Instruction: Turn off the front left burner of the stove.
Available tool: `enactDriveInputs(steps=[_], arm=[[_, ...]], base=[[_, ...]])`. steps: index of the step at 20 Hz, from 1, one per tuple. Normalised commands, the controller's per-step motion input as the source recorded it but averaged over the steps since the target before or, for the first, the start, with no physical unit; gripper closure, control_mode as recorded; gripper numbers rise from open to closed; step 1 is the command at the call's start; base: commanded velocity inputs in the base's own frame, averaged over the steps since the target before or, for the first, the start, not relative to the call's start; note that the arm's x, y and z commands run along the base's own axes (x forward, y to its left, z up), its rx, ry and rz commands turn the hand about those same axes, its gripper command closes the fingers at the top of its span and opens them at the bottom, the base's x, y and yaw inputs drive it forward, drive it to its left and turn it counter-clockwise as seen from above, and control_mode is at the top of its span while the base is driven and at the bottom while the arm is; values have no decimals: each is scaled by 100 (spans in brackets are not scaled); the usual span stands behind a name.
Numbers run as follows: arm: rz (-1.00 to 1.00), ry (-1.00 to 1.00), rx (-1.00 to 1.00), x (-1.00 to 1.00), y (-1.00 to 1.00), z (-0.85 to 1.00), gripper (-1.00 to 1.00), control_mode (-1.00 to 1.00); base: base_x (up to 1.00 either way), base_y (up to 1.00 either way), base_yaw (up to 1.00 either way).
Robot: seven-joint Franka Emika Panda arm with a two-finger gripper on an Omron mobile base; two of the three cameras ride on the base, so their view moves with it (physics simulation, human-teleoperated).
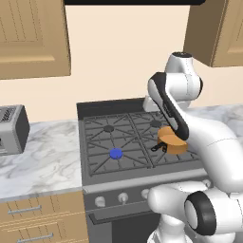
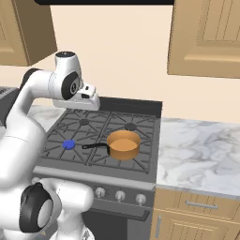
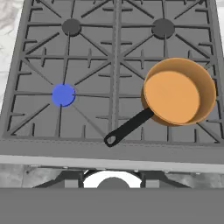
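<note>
The front left burner (image 3: 63, 95) shows bright blue among its grate bars, near the front edge of the stove (image 1: 97, 178) and left of the copper saucepan (image 3: 179, 92), which sits on the front right grate with its black handle pointing toward the stove's front middle. Both rear burner caps are dark grey. Silver knobs (image 2: 120, 195) line the stove's front panel below. My gripper (image 2: 88, 99) hangs high up near the front edge of the cooktop; I cannot tell whether my fingers are spread or together. A grey toaster (image 1: 12, 129) stands on the marble counter (image 1: 42, 166) to the left.
</note>
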Motion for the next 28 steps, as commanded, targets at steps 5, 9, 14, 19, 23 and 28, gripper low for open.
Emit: enactDriveInputs(steps=[5,9,14,19,23,28], arm=[[2,2,-8,-27,4,-18,-100,-100],[16,3,-23,-62,46,-36,-100,-100],[30,4,-17,-51,41,-26,-100,-100],[27,2,-13,-39,45,-19,-100,-100],[9,8,-9,-16,14,-26,-100,-100],[10,1,-11,-14,20,-18,-100,-100]], base=[[0,0,0],[0,0,0],[0,0,0],[0,0,0],[0,0,0],[0,0,0]])
